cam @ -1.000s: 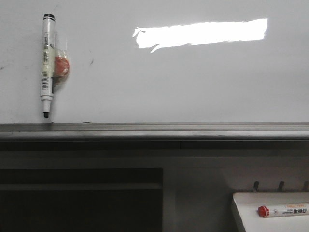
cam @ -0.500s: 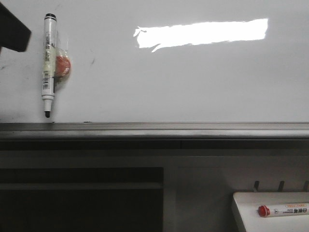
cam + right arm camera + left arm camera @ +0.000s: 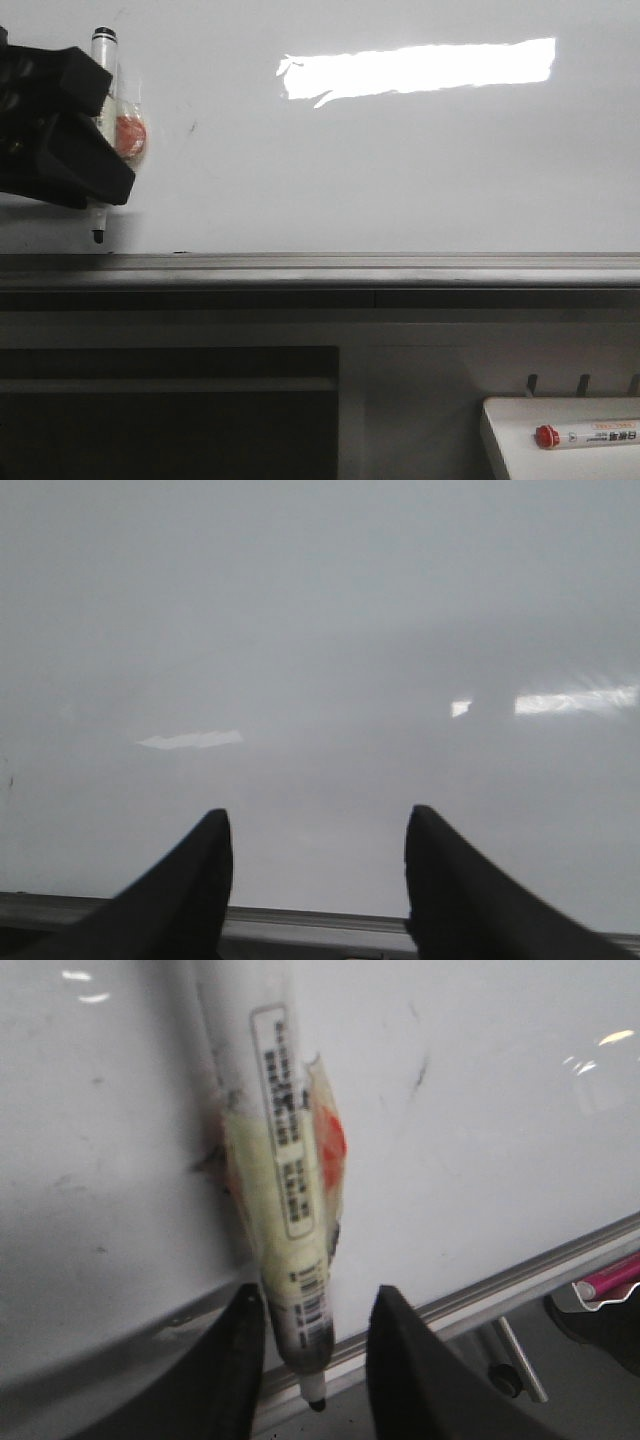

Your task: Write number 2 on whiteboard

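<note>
Across the blank whiteboard (image 3: pixel 400 170), your left gripper (image 3: pixel 312 1345) straddles the taped-up marker (image 3: pixel 285 1230), fingers apart, seemingly to pluck it for writing.

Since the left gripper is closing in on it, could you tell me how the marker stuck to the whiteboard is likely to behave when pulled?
The marker looks rigid, so it should not bend between the left gripper fingers. Tape holds it to the whiteboard, so it may resist, then release suddenly. Its round, smooth barrel could slip or twist.
</note>
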